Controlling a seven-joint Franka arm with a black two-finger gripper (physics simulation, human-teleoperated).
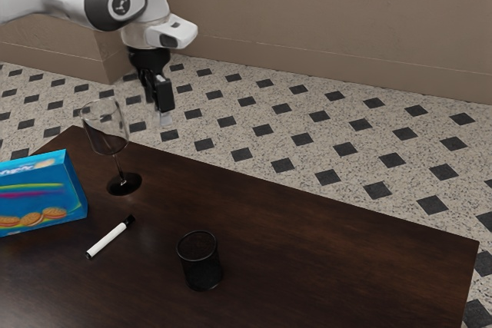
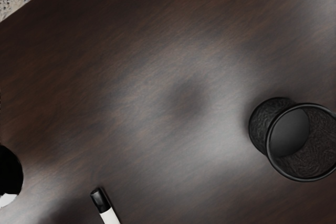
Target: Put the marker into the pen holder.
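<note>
Here, my end effector (image 1: 164,115) hangs above the worktop (image 1: 330,243); apart or together, I cannot tell. The marker (image 1: 108,241) lies near the pen holder (image 1: 202,273).

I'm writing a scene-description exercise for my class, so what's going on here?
A robot is meant to put the marker into the pen holder, but its gripper hangs in the air, clear of both. The marker lies on the dark table, outside the upright pen holder. A wine glass and a blue box stand there too.
</note>
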